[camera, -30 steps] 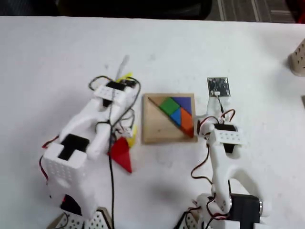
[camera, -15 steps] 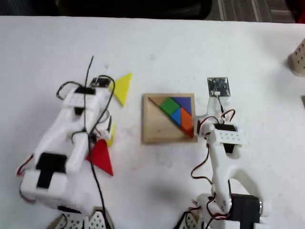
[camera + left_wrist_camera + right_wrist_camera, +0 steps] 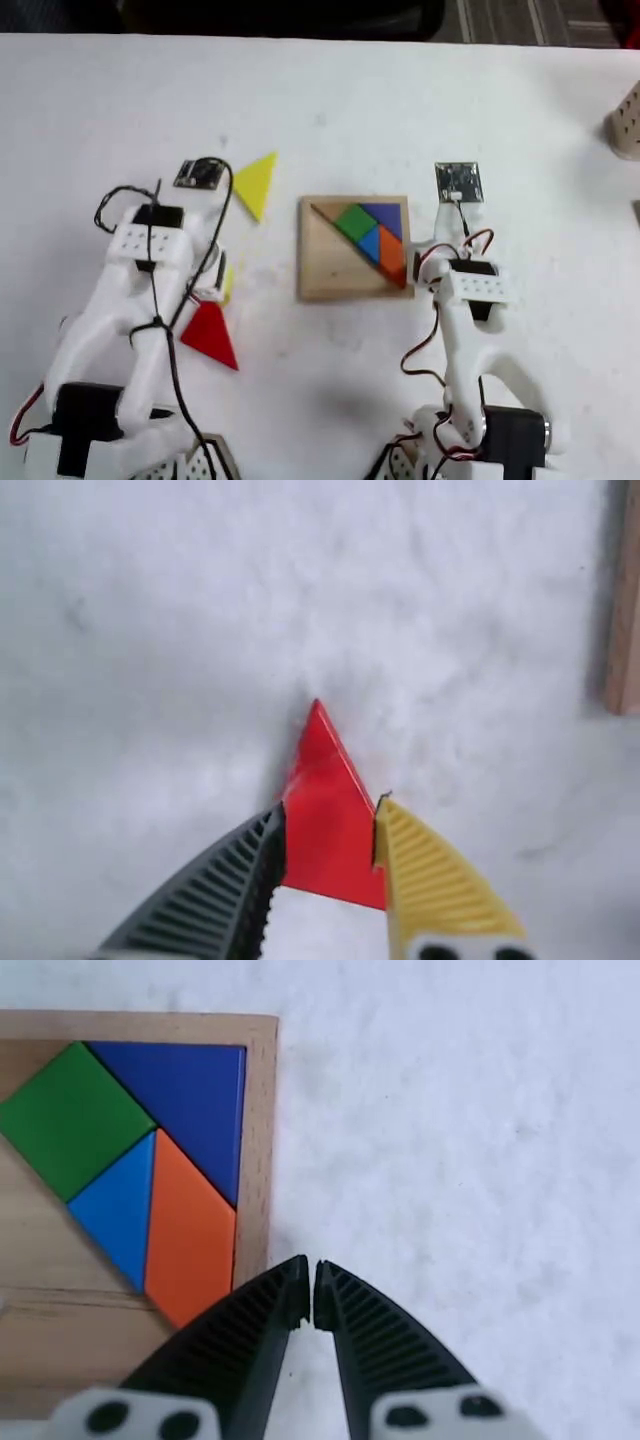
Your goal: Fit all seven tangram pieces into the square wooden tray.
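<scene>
Open above the red triangle (image 3: 322, 775), its tip pointing away from the wrist, the left gripper (image 3: 328, 815) sits left of the square wooden tray (image 3: 325, 270), whose bare half faces it; the right gripper (image 3: 311, 1288), closed and empty, rests beside the tray's right rim.

The square wooden tray (image 3: 325, 265) lies flat on the bench. Four pieces sit flush in the half of it toward its far right corner. A green square (image 3: 352, 222) is nearest the tray's middle, and a dark blue triangle (image 3: 385, 218) fills the far right corner. A light blue triangle (image 3: 368, 243) sits beneath the green square, with an orange parallelogram (image 3: 392, 255) along the right wall. The tray's other half is bare wood. A yellow triangle (image 3: 256, 183) lies flat just beyond the tray's far left corner. A red triangle (image 3: 210, 330) is off the tray's near left corner, lying beneath the open left gripper (image 3: 325, 825) fingers (image 3: 425, 870).
</scene>
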You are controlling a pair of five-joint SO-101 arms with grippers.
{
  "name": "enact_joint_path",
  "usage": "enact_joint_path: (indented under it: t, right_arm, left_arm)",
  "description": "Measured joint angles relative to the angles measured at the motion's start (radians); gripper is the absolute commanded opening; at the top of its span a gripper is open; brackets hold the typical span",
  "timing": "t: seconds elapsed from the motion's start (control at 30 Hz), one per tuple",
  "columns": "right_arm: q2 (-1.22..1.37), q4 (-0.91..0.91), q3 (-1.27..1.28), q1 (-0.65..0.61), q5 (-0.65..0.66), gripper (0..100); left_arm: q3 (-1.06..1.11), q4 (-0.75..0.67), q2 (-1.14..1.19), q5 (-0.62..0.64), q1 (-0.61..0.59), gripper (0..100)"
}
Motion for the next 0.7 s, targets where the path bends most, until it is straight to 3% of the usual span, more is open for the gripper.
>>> enact_joint_path:
  t: [0.27,0.5,0.7]
  right_arm:
    - [0.000,0.000,0.000,0.000,0.000,1.7]
    - [0.000,0.000,0.000,0.000,0.000,1.7]
    - [0.000,0.000,0.000,0.000,0.000,1.7]
  left_arm:
    - [0.052,0.002,-0.005,-0.149,-0.063,17]
    - [0.288,-0.198,-0.130,-0.163,-0.120,17]
    - [0.356,-0.107,-0.224,-0.253,-0.126,16]
